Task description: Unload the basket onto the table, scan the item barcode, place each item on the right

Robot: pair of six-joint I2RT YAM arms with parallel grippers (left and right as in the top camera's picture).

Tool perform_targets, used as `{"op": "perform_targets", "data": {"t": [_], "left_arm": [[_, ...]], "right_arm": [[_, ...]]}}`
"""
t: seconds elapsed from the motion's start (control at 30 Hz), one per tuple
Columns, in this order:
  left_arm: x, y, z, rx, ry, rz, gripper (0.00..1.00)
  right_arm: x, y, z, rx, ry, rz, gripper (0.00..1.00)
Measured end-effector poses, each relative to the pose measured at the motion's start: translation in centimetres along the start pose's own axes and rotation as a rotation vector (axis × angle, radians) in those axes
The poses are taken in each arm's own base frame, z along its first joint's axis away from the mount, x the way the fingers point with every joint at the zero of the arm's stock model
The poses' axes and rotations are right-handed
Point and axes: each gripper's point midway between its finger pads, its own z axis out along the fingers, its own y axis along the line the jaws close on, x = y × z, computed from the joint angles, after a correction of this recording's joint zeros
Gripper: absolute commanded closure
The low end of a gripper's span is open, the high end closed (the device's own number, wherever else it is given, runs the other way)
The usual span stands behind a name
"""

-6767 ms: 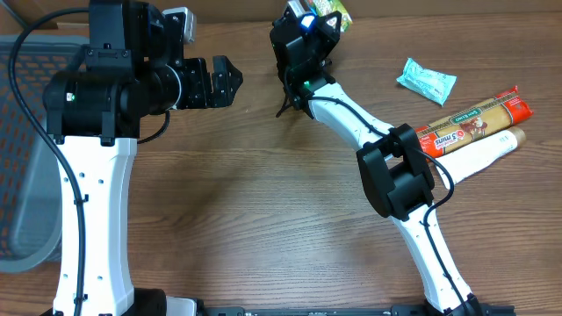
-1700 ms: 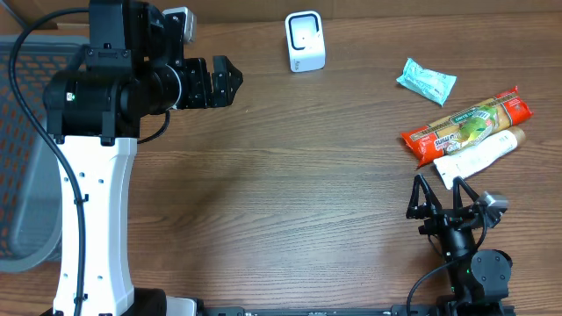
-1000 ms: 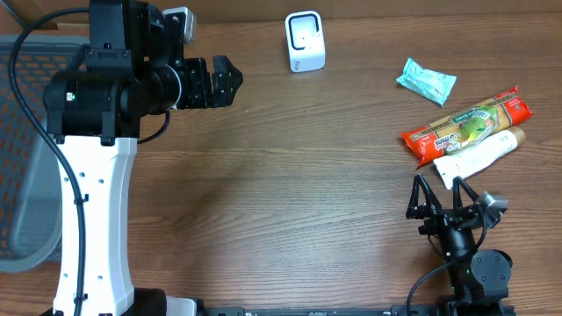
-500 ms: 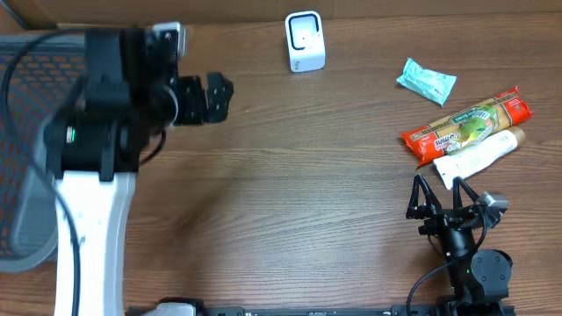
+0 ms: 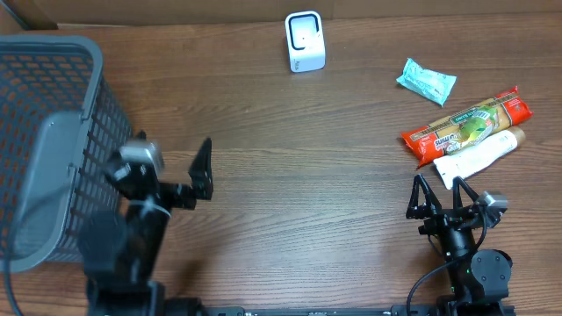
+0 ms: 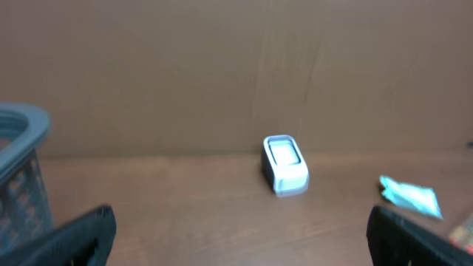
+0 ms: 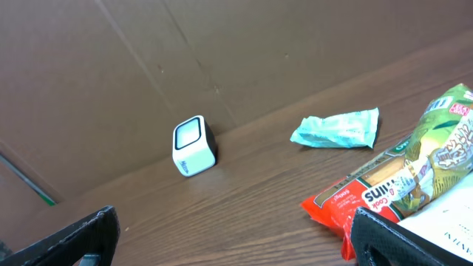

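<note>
My right claw [image 5: 448, 200] sits spread wide and empty, near right; just beyond lie the smooth white tube [image 5: 479, 155], glossy red packet [image 5: 466, 125] and crinkled teal pouch [image 5: 426, 81]; my left claw [image 5: 165, 174], also spread, flanks the grey mesh basket [image 5: 53, 70]; the boxy white scanner [image 5: 305, 40] stands far centre.

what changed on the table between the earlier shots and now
The right gripper pulled back from the scanner to the near right edge. Then the left gripper swung down from the far left to the near left, uncovering the basket. Both stand open and empty. Scanner, teal packet, red packet and white tube stayed put.
</note>
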Motion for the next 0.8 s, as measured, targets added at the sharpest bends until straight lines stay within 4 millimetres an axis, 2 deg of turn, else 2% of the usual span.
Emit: {"op": "perform_targets", "data": {"t": [0.23, 0.43, 0.8], "left_arm": [[4.5, -0.3, -1.6, 0.026, -0.199, 0.136, 0.00], [9.6, 0.1, -1.6, 0.022, -0.188, 0.198, 0.01], [13.3, 0.4, -1.2, 0.011, -0.159, 0.327, 0.00]], "right_arm": [[0.0, 0.0, 0.0, 0.000, 0.000, 0.000, 0.00], [0.0, 0.0, 0.0, 0.000, 0.001, 0.000, 0.00], [0.0, 0.0, 0.0, 0.000, 0.000, 0.000, 0.00]]}}
